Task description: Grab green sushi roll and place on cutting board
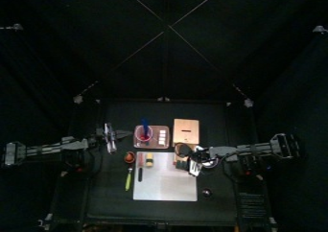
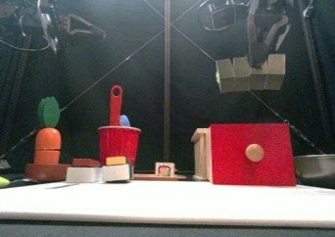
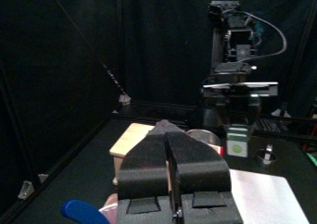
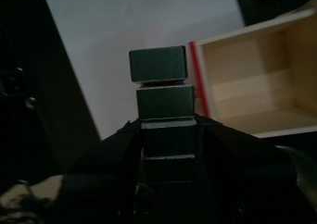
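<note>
Black curtains (image 2: pixel 170 30) close in a small black table (image 1: pixel 107 199), where a white cutting board (image 1: pixel 164 183) covers the middle of the tabletop's front half. The right gripper (image 1: pixel 193 154) hangs high over the board's far right corner, jaws spread wide and clamped on the green sushi roll (image 2: pixel 253 74). The roll lies level in the air, clear of the board. Beneath it, just past the board's far edge, stands a wooden box with a red front (image 2: pixel 249 155). Left of the tabletop's centre are a red cup (image 2: pixel 118 143) holding utensils, a toy carrot (image 2: pixel 49 138) and two small sushi pieces (image 2: pixel 101 171). The left gripper (image 3: pixel 171 168) hangs above the left edge, jaws pressed together, holding nothing.
</note>
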You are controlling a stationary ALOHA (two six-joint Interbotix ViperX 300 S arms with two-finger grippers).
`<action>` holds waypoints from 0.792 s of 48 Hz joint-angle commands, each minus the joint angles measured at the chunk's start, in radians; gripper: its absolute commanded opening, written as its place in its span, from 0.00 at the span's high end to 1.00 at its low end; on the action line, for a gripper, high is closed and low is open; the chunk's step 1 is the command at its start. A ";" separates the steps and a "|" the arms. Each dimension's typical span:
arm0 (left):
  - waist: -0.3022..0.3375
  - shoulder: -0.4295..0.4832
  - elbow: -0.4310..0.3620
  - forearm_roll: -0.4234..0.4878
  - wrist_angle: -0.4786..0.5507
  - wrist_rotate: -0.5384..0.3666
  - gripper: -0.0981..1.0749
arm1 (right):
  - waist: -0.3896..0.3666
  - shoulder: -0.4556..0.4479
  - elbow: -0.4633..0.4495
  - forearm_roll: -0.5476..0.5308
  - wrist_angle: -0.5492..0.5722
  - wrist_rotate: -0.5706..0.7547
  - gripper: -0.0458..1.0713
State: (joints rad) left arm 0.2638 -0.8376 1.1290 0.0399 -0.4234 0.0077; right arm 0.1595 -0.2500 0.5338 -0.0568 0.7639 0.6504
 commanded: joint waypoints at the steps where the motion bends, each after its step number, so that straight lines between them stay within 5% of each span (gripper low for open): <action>1: 0.005 0.003 -0.014 0.025 -0.009 -0.002 0.87 | 0.061 0.041 -0.048 -0.057 -0.052 0.071 0.37; 15: 0.005 0.003 -0.009 -0.008 -0.009 -0.006 0.87 | 0.086 0.244 -0.153 -0.023 -0.089 0.388 0.37; 29: 0.000 0.003 0.002 -0.040 -0.006 -0.008 0.86 | 0.114 0.391 -0.293 -0.048 0.104 0.857 0.37; 38: 0.000 0.003 0.017 -0.040 -0.006 -0.005 0.86 | 0.146 0.445 -0.336 -0.155 0.166 1.160 0.37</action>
State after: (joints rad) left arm 0.2654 -0.8391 1.1520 0.0015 -0.4218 0.0015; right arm 0.2915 0.2040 0.2378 -0.1657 0.9189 1.7027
